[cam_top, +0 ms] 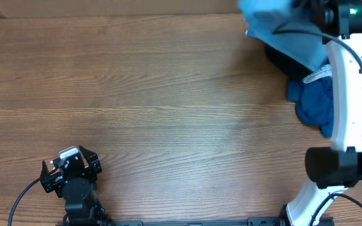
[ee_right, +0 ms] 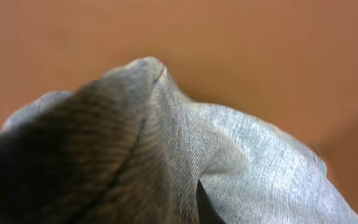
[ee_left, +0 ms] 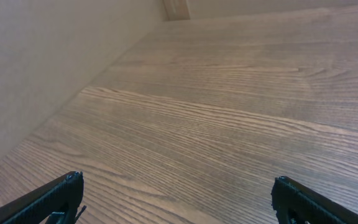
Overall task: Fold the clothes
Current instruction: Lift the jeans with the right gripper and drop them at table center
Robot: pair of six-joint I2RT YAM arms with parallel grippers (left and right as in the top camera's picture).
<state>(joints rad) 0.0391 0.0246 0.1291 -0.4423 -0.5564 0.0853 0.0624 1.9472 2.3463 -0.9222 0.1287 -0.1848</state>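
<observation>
Heaped at the far right corner of the table (cam_top: 137, 94): clothes (cam_top: 294, 56) in a tangle, with a pale blue cloth (cam_top: 272, 25) lifted above a black piece (cam_top: 280, 59) and a dark blue garment (cam_top: 313, 103). Well apart, parked near left over bare wood, the left gripper (ee_left: 178, 200) with jaws spread wide and holding nothing. Holding up the pale blue cloth, the right gripper (cam_top: 312, 9), jaws lost behind fabric filling the wrist view but closed, pinching it. Likely light, limp and quick to bunch or slip. Best taken by a hem or corner rather than mid-fold, then drawn out flat before any fold.
</observation>
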